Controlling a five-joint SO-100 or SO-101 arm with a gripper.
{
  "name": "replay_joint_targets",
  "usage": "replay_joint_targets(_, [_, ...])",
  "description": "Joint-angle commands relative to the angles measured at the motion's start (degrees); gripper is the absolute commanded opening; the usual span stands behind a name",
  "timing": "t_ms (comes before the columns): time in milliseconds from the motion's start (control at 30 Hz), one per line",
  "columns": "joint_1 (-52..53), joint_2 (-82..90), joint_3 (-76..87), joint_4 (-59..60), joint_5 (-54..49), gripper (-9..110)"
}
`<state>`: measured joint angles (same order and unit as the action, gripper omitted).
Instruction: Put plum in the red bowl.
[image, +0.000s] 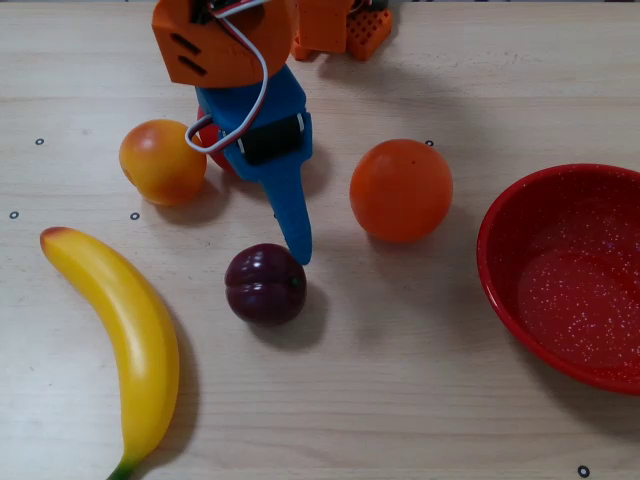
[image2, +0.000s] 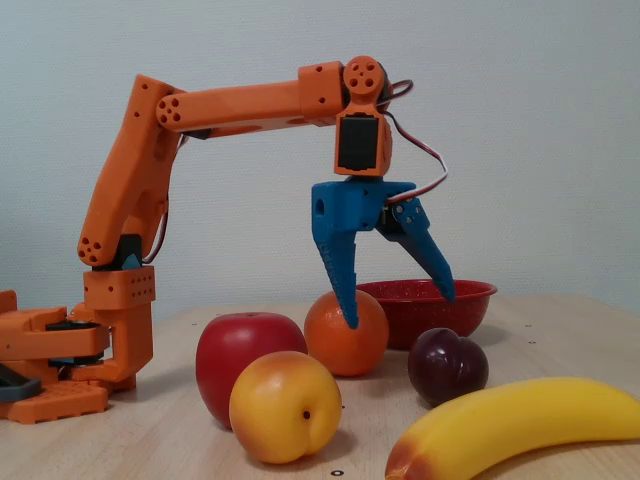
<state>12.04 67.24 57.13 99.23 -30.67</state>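
- The orange jointed robot arm (image2: 235, 98) is reaching out from its base at the left of the fixed view, with its blue two-finger gripper (image2: 400, 310) pointing down over the fruits.
- The gripper is hanging with its fingers spread wide apart, holding nothing; in the fixed view one fingertip (image2: 351, 318) is showing in front of the orange and the other is sitting higher, in front of the bowl rim.
- In the overhead view the gripper's long blue finger (image: 295, 225) is ending just at the upper right edge of the plum; whether it is touching I cannot tell.
- The small round dark purple-maroon glossy plum (image: 265, 284) is lying on the pale wood-grain desk (image: 400, 400), crease showing, near the middle of the overhead view and well apart from the bowl.
- The large glossy red bowl with white speckles inside (image: 560, 275) is sitting at the right edge of the overhead view, nothing in it.
- The round orange fruit (image: 401, 190) is sitting between plum and bowl, a bit further back.
- The bright red apple (image2: 250, 365) is mostly hidden under the arm in the overhead view.
- The orange-yellow peach-like fruit (image: 162, 161) is sitting just left of the apple.
- The long yellow banana (image: 125, 340) is lying at the lower left of the overhead view.
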Motion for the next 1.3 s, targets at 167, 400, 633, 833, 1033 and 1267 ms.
replay_joint_targets(167, [1.2, 0.5, -4.9, -3.7, -3.2, 47])
replay_joint_targets(400, [1.6, -0.9, -5.1, -5.0, -0.3, 47])
replay_joint_targets(633, [1.6, -1.7, -5.2, -5.5, 3.1, 49])
replay_joint_targets(833, [1.5, -1.9, -5.1, -6.1, 4.0, 49])
replay_joint_targets(1033, [1.8, -2.8, -5.0, -6.9, 4.3, 49])
replay_joint_targets(1267, [1.9, -4.0, -4.8, -6.8, 3.8, 52])
